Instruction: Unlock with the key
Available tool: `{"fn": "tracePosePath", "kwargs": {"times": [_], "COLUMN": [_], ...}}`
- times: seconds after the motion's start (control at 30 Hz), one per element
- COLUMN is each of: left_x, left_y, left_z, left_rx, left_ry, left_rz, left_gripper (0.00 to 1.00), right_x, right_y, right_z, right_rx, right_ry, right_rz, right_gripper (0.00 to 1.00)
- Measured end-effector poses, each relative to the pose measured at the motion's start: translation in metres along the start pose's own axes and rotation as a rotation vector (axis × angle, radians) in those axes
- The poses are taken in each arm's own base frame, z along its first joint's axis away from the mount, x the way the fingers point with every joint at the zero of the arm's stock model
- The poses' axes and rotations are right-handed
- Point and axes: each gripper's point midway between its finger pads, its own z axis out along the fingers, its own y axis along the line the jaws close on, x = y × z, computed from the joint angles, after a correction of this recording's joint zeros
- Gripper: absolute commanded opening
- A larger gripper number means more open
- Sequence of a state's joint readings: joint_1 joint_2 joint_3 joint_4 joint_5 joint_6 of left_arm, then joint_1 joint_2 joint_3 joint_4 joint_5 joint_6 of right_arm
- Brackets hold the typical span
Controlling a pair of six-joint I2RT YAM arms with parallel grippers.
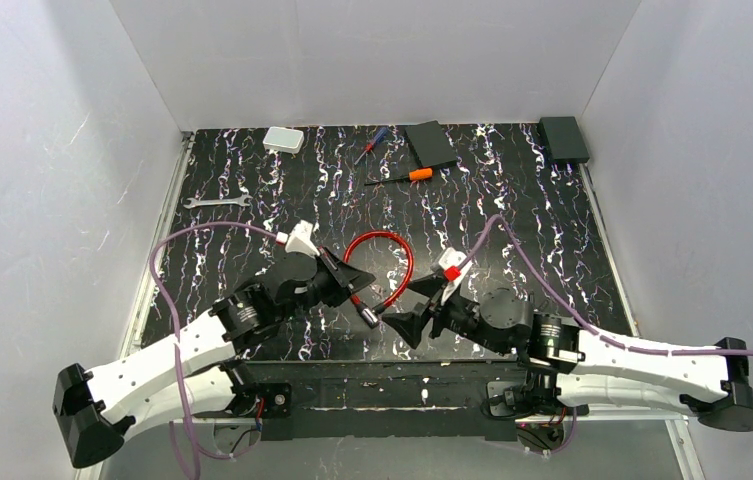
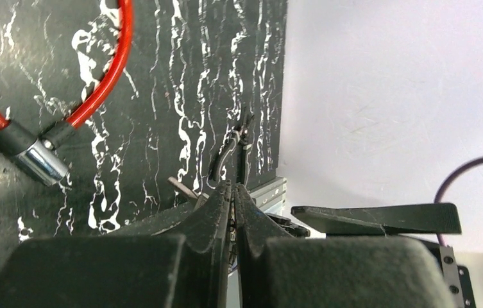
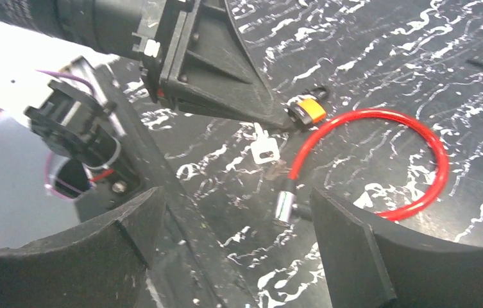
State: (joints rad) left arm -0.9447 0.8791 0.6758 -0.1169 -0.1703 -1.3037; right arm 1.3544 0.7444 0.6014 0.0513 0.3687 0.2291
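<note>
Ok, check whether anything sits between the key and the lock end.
Nothing big does. The left gripper is shut on the key, close to the lock end of the cable. Only a small silver tag sits in the gap between them. I cannot tell whether it is tied to the key.

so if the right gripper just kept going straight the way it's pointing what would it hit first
Probably the chrome lock end of the red cable, lying just ahead of the right gripper. The left gripper holding the key is farther on, though depth is unclear.
</note>
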Motion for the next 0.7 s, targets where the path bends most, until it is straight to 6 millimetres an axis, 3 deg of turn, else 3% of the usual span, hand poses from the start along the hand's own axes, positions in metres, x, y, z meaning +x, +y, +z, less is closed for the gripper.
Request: {"fn": "tracePosePath", "kwargs": {"times": [0.13,0.43,0.7], "left_x": [-0.007,-0.016,-0.021], "left_y": [-0.015,-0.043,-0.063], "left_z": [-0.01,-0.049,-0.071], "left_rx": [0.08,0.249,0.304], "left_ry": [-0.024,-0.056,-0.055], "left_rz": [0.068,0.269,0.363], "left_gripper": [0.0,0.0,0.0], "right_x": [-0.018,-0.061,-0.065], "right_y": [0.009,0.027,0.04], "right_z": [-0.002,0.019,0.023], "right_rx": [-0.035,-0.168,-0.273], "right_ry": [-0.026,0.018,0.061], "right_rz": [0.078,0.247,0.35], "right_gripper": [0.86,0.69,0.62]}}
